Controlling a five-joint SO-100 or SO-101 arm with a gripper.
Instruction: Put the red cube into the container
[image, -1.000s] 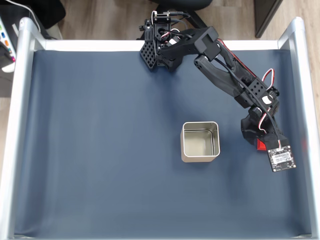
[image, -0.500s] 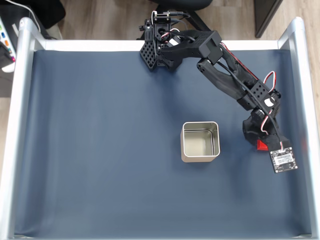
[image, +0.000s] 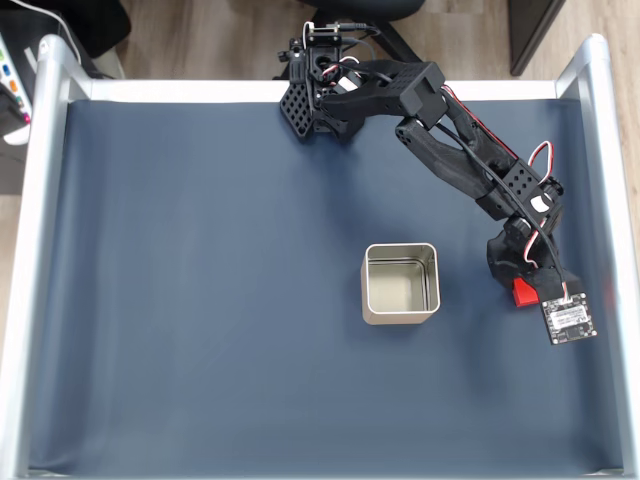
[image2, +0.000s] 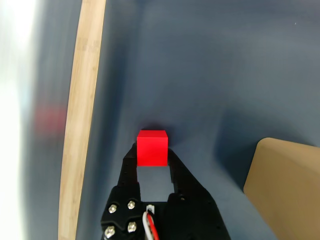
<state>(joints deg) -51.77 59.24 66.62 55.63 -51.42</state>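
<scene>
One cube (image2: 152, 147), red, sits between the two fingers of the tool (image2: 152, 156) in the wrist view, each fingertip pressed to a side face, so we read the tool as closed down to the cube's width and gripping it. In the fixed view we see the cube (image: 523, 292) as a red patch under the arm's end, right of the tin (image: 401, 283) and apart from it, near the right rail (image: 612, 250); we cannot tell whether it rests on the mat or is raised. We count one cube, one tin and one arm (image: 450, 150). Its open top shows a pale inside. Dark blue mat (image: 200, 300) covers the tabletop, silvery rails frame three sides, and wood flooring (image: 200, 40) lies beyond the far edge.
</scene>
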